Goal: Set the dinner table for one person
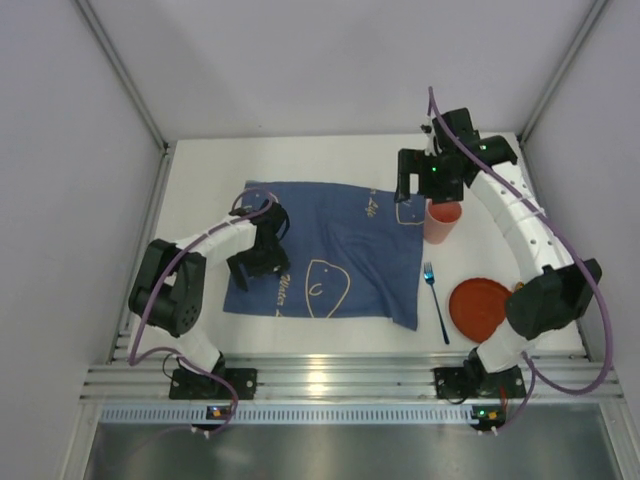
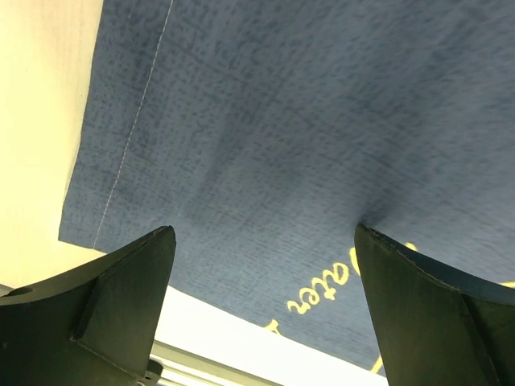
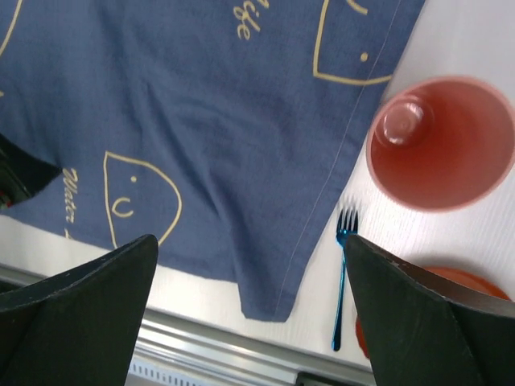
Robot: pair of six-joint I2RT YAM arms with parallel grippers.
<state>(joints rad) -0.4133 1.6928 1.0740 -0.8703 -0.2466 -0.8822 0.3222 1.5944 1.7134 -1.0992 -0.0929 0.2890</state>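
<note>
Risk: we snag cloth [image 1: 330, 250] w/ left tool [image 2: 265, 301], shoving it into cup [image 1: 441, 221] at 2 o'clock on tabletop [image 1: 200, 195]; cup tips. Left tool released, empty; right tool [image 3: 251, 310] same, near cup.

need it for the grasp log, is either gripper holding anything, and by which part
Nothing is held. The left gripper is open over the blue cloth; the right gripper is open near the pink cup.

Even, bright light from above leaves only soft shadows on my worktop [image 1: 200, 190] and a glare patch on the aluminium rail [image 1: 320, 380], while in both wrist views my fingers [image 2: 121, 305] sit close, dark and nearly featureless, and the worktop looks yellowish on the left
</note>
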